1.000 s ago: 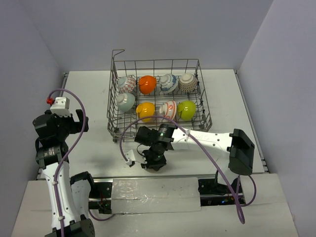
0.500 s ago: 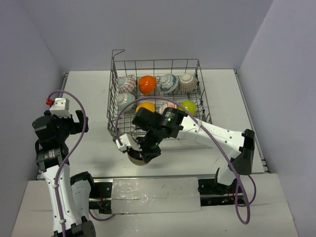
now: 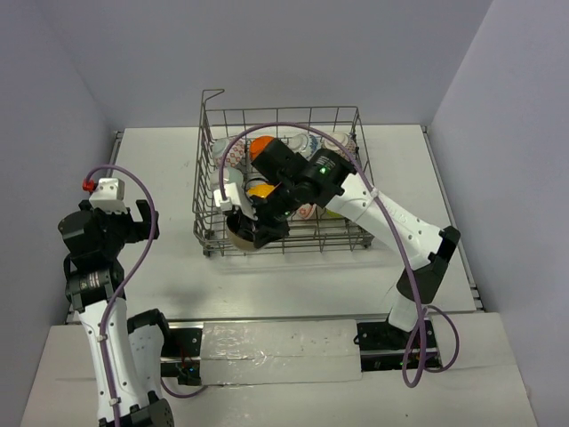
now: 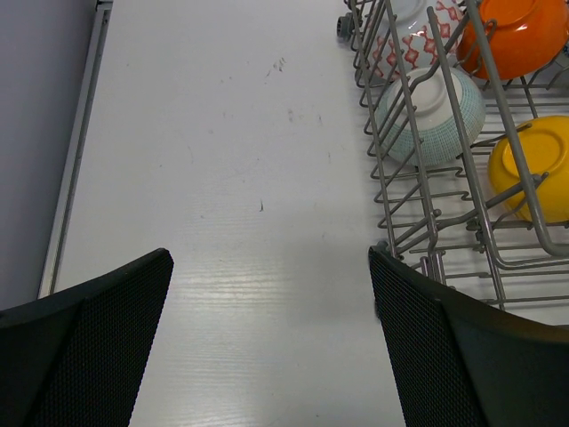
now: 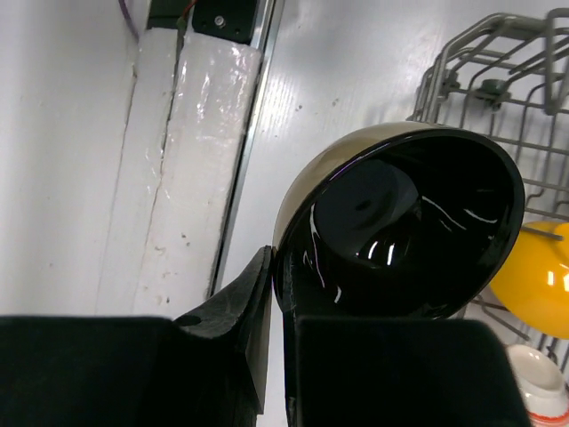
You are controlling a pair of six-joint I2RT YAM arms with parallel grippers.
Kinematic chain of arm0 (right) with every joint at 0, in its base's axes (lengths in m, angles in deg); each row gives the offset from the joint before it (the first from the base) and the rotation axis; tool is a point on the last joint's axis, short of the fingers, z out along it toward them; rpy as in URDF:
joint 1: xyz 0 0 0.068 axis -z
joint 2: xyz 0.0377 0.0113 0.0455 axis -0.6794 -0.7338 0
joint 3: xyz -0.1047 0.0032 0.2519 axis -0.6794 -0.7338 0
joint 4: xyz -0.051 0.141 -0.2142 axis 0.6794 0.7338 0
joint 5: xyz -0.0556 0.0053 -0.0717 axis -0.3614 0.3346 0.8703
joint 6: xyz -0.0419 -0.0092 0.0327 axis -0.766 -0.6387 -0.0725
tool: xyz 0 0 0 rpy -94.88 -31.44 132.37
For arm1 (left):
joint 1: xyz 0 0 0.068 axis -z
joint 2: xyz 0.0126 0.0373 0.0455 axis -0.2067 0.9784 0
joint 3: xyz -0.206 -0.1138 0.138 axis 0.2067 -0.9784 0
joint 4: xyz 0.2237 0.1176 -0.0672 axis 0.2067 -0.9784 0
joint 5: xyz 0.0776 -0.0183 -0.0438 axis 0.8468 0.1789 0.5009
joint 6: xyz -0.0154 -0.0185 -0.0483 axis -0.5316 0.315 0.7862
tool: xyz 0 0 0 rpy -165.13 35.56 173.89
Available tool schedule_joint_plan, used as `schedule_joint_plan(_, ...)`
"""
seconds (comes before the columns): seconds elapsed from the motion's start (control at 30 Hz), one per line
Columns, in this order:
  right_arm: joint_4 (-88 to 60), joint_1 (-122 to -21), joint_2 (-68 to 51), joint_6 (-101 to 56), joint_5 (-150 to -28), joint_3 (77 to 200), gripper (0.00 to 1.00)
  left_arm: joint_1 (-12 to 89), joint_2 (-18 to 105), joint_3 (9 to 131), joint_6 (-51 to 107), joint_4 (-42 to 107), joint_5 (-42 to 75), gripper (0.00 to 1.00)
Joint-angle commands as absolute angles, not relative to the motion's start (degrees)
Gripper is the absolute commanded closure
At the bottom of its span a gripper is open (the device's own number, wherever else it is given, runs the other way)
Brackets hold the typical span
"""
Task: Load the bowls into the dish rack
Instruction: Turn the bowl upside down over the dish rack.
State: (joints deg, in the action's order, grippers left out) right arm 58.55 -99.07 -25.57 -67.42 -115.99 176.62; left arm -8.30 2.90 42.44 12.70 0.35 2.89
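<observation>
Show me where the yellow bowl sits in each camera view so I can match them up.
Top external: yellow bowl in the dish rack, near row, left of centre, partly under the right arm.
Left wrist: yellow bowl at the right edge, mid-height, behind the wires.
Right wrist: yellow bowl at the right edge, low, behind the black bowl.
Shared landmark: the dish rack's near-left corner.

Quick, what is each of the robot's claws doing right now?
Left gripper: open, holding nothing.
Right gripper: shut on the rim of the glossy black bowl.
</observation>
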Motion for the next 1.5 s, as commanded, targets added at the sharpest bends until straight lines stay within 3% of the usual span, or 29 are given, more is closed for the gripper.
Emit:
schedule_joint_plan(0.0,59.33,-98.08,-25.59,-68.96,-120.73,181.27,1.0,-8.81,1.97,41.81,12.76,2.79,1.86,0.01)
schedule_joint_plan(0.53,53.09,-88.94,-30.07,-61.22,-127.24,186.81,1.0,-9.07,1.45,41.98,12.85,2.62,0.9,0.01)
schedule_joint_plan(0.7,49.31,-87.71,-30.52,-58.15,-124.52,186.55,1.0,-9.51,0.22,41.63,12.93,2.62,0.55,0.01)
schedule_joint_plan(1.0,42.98,-84.11,-32.62,-47.87,-130.48,184.71,1.0,-9.78,0.21,41.81,12.76,2.62,-0.42,0.01)
schedule_joint_plan(1.23,38.94,-82.7,-33.15,-46.02,-131.72,178.03,1.0,-9.87,-0.14,42.07,12.76,2.53,-0.6,0.01)
schedule_joint_plan(1.47,40.43,-80.5,-37.81,-45.4,-132.69,180.66,1.0,-9.95,0.13,41.98,12.67,2.62,-0.69,0.01)
